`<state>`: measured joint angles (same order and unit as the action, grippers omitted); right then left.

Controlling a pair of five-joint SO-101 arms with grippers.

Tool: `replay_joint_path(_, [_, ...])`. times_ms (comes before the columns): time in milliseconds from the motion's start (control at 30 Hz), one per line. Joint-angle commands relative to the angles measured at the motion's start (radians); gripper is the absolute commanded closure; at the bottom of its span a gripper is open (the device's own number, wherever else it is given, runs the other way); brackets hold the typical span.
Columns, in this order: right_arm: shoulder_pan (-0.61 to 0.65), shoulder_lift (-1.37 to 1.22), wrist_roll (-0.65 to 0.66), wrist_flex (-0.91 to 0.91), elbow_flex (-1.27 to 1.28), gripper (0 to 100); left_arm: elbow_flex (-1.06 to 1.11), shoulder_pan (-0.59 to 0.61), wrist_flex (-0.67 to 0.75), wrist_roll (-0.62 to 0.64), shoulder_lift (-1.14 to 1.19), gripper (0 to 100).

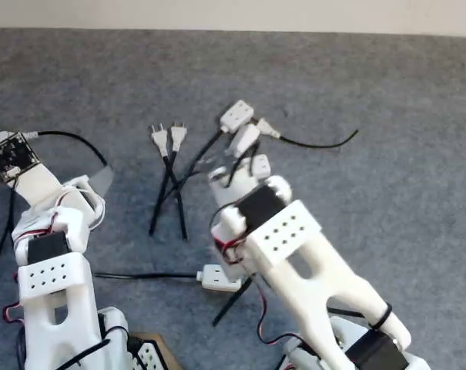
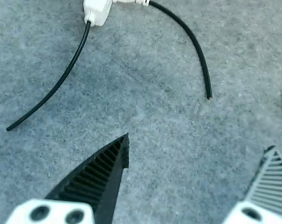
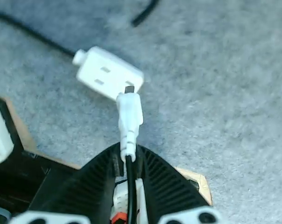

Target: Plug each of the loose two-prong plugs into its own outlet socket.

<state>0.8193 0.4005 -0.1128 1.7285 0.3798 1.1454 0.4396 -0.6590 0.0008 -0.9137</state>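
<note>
The white plug [image 3: 130, 114] is pinched in the right gripper [image 3: 129, 158], its prong end touching the outlet socket [image 3: 108, 74] at the corner away from that socket's cord. Bare grey tabletop [image 3: 224, 93] lies beyond; the left gripper [image 2: 199, 142] hangs spread above open tabletop.

The table is seen to be covered throughout by a grey, felt-like mat [image 1: 402, 154], mottled and finely fibrous. Along the far edge a pale band [image 1: 294, 14] is made out, wall or bare surface cannot be told. A brown board corner [image 1: 162, 343] is glimpsed nearest. Soft, even light is cast; shadows are faint.
</note>
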Motion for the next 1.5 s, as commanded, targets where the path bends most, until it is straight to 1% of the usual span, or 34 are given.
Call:
replay_joint_path(0, [-0.041, 0.007, 0.192, -0.051, -0.058, 99.4, -0.019, -0.025, 0.011, 0.002, 0.001, 58])
replay_joint_path(33, [-0.079, 0.007, 0.241, -0.096, -0.059, 99.4, -0.031, -0.045, 0.008, 0.002, 0.002, 58])
replay_joint_path(67, [-0.119, 0.007, 0.244, -0.157, -0.058, 99.4, -0.044, -0.068, -0.017, 0.002, 0.002, 58])
replay_joint_path(133, [-0.189, 0.007, 0.209, -0.295, -0.056, 99.4, -0.09, -0.119, -0.095, 0.002, 0.016, 58])
replay_joint_path(200, [-0.22, 0.007, 0.186, -0.42, -0.036, 99.4, -0.171, -0.165, -0.187, -0.018, 0.051, 58])
replay_joint_path(267, [-0.219, 0.012, 0.17, -0.553, 0.03, 99.4, -0.266, -0.211, -0.275, -0.031, 0.108, 58])
replay_joint_path(367, [-0.16, 0.053, 0.169, -0.785, 0.203, 99.4, -0.397, -0.274, -0.381, -0.031, 0.205, 58])
replay_joint_path(433, [-0.114, 0.102, 0.169, -0.917, 0.332, 99.4, -0.461, -0.311, -0.41, -0.031, 0.271, 55])
replay_joint_path(500, [-0.082, 0.156, 0.169, -0.984, 0.438, 99.4, -0.509, -0.332, -0.414, -0.031, 0.331, 52])
replay_joint_path(667, [-0.064, 0.303, 0.17, -0.978, 0.51, 99.4, -0.545, -0.367, -0.373, -0.029, 0.421, 51])
replay_joint_path(767, [-0.064, 0.387, 0.17, -0.931, 0.535, 99.4, -0.541, -0.407, -0.377, -0.029, 0.432, 51])
replay_joint_path(900, [-0.051, 0.456, 0.169, -0.869, 0.532, 99.4, -0.506, -0.432, -0.358, -0.029, 0.432, 51])
replay_joint_path(1133, [-0.042, 0.472, 0.169, -0.86, 0.53, 99.4, -0.476, -0.437, -0.353, -0.029, 0.432, 51])
replay_joint_path(1267, [-0.044, 0.472, 0.169, -0.86, 0.516, 99.4, -0.453, -0.489, -0.353, -0.029, 0.43, 51])
replay_joint_path(1333, [-0.058, 0.472, 0.166, -0.855, 0.504, 99.4, -0.444, -0.515, -0.354, -0.029, 0.43, 51])
replay_joint_path(1467, [-0.101, 0.472, 0.144, -0.855, 0.493, 99.4, -0.418, -0.527, -0.354, -0.032, 0.43, 51])
